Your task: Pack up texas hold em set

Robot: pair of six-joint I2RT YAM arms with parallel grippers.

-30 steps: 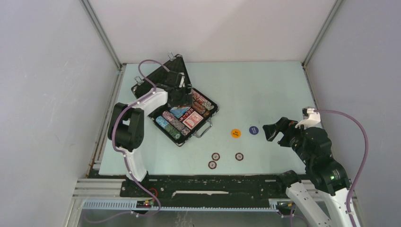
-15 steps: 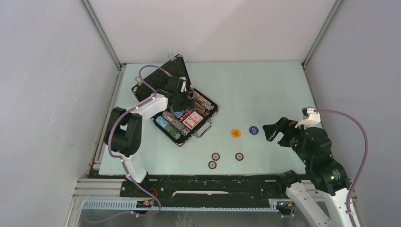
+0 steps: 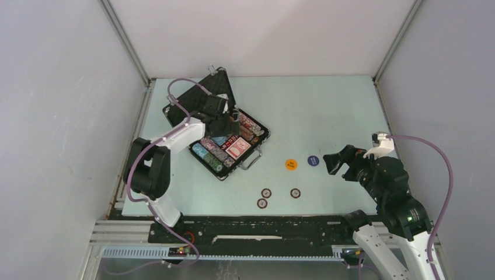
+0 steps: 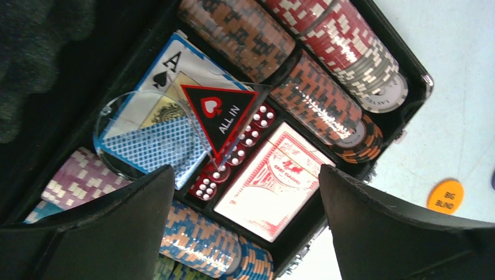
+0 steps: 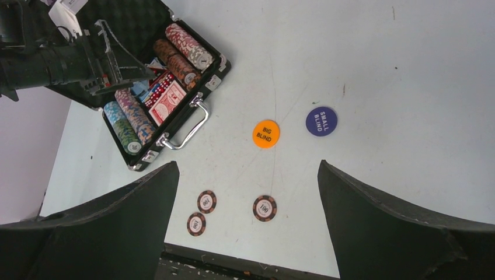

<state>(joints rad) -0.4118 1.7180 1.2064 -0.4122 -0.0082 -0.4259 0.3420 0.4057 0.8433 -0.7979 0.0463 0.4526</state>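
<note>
The black case (image 3: pixel 265 133) lies open at the table's back left, lid (image 3: pixel 201 96) raised. Rows of chips (image 4: pixel 327 41), a blue deck (image 4: pixel 146 146), a red deck (image 4: pixel 274 181) and red dice (image 4: pixel 204 185) fill it. A triangular "ALL IN" marker (image 4: pixel 219 114) on a clear disc rests across the blue deck and dice. My left gripper (image 3: pixel 225 123) (image 4: pixel 245 175) hovers open just over the case, holding nothing. My right gripper (image 3: pixel 334 163) (image 5: pixel 247 166) stands open above the table at the right, empty.
An orange Big Blind button (image 3: pixel 291 164) (image 5: pixel 265 133) and a blue Small Blind button (image 3: pixel 313 160) (image 5: pixel 321 121) lie mid-table. Loose chips marked 100 (image 5: pixel 206 201) (image 5: pixel 196 224) (image 5: pixel 264 207) sit nearer the front edge. The case handle (image 5: pixel 190 125) points toward them.
The left gripper's jaws have spread a little wider over the case, and the left arm's elbow has swung to the left. The right arm has stayed still.
</note>
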